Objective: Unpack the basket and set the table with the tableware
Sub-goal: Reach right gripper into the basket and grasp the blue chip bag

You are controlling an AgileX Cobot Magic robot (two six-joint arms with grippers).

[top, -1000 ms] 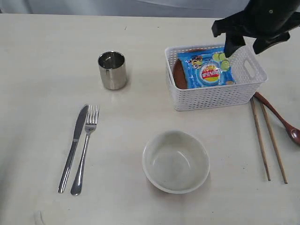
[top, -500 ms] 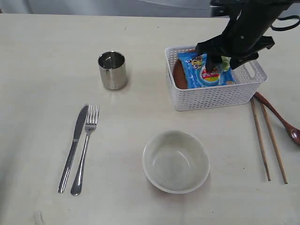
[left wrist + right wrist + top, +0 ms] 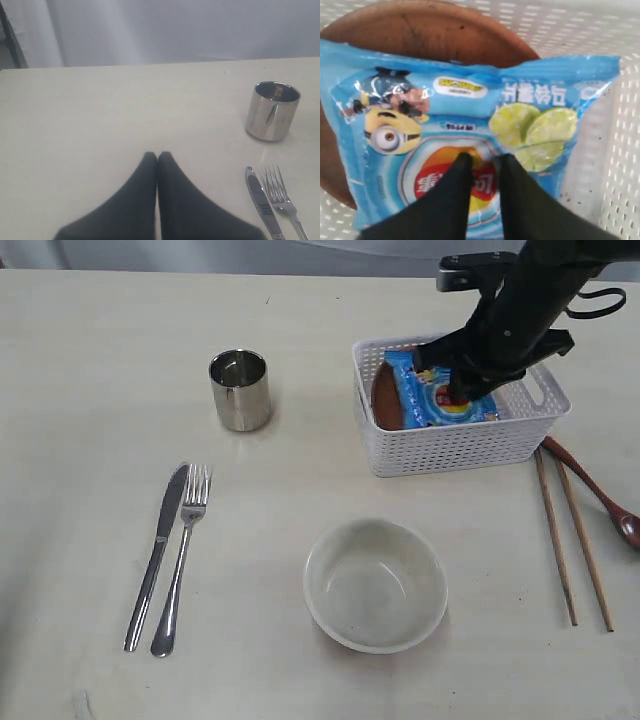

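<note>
The white basket (image 3: 460,452) stands at the right of the table (image 3: 90,370). In it a reddish-brown plate (image 3: 384,406) lies under a blue chip bag (image 3: 422,398). My right gripper (image 3: 456,390) reaches down into the basket. In the right wrist view its fingertips (image 3: 482,160) pinch the front of the bag (image 3: 470,110) over the plate (image 3: 420,30). The cup (image 3: 240,390), knife (image 3: 160,545), fork (image 3: 184,550), bowl (image 3: 375,585), chopsticks (image 3: 570,540) and spoon (image 3: 600,495) lie on the table. My left gripper (image 3: 157,156) is shut and empty above bare table, well away from the cup (image 3: 272,111).
The basket's lattice wall (image 3: 620,165) rises close beside the bag and my right fingers. The knife (image 3: 260,197) and fork (image 3: 282,197) lie just off the left gripper's side. The spoon and chopsticks lie right of the basket.
My right gripper came down from above the basket's far right corner into the basket and narrowed its jaws onto the chip bag, which now looks bunched. The rest has not moved.
</note>
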